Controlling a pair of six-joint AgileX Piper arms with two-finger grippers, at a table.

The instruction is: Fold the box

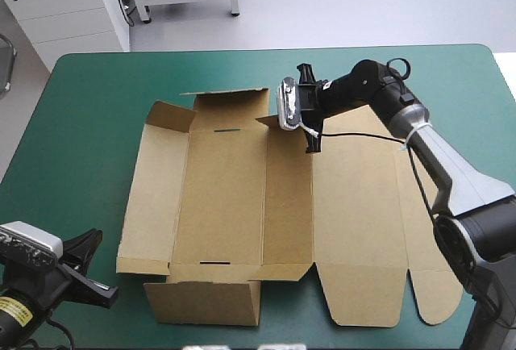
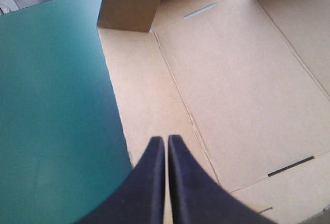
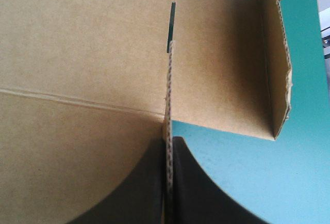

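Observation:
The brown box [image 1: 242,197] lies mostly flat on the teal-green cover, with its far-left flaps and a near flap [image 1: 205,302] raised. At the far edge, my right gripper [image 1: 297,118] is shut on a small upright flap. In the right wrist view the board's edge [image 3: 168,90] runs between the black fingers of the right gripper [image 3: 168,141]. My left gripper [image 1: 101,273] waits off the box's near-left corner. Seen from the left wrist, this gripper [image 2: 166,140] is shut with nothing in it and points over the box's left panel [image 2: 139,95].
The lid panel with rounded tabs [image 1: 435,293] stretches to the right under the right arm. A raised corner flap [image 2: 131,2] stands at the box's far left. Bare teal-green cover [image 1: 81,148] lies left of the box.

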